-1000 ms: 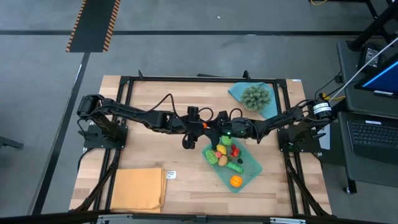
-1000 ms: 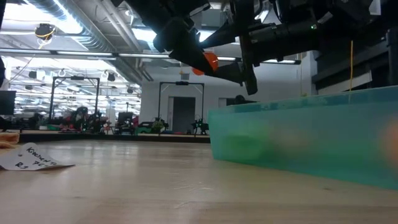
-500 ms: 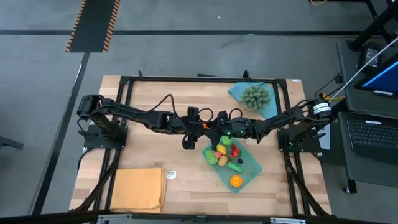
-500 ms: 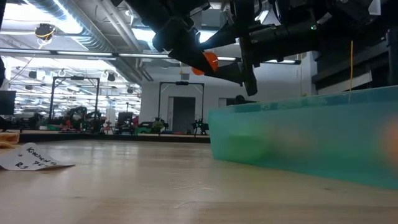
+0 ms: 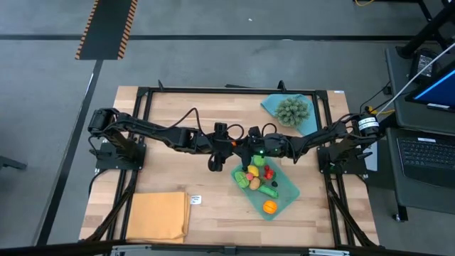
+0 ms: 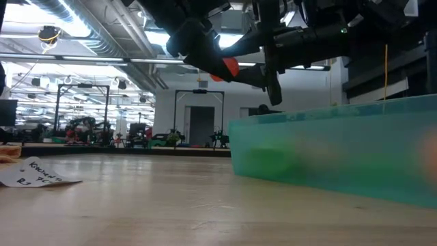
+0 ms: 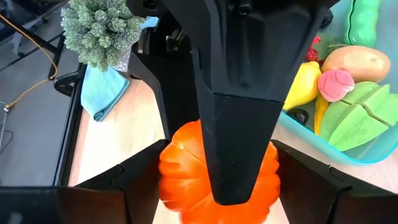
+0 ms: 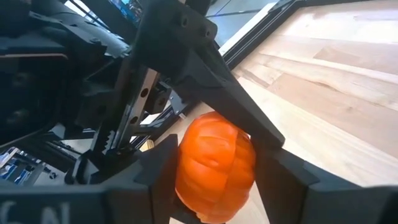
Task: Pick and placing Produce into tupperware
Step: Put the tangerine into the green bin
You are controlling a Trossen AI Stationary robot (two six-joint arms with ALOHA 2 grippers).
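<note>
The toy pumpkin hangs in the air, squeezed from two sides. The left pincer hugs it, and the right pincer hugs it too. Just past it, lower down on the counter, sits the tupperware. It lies on the right arm's side, so I think that arm is nearer.
</note>
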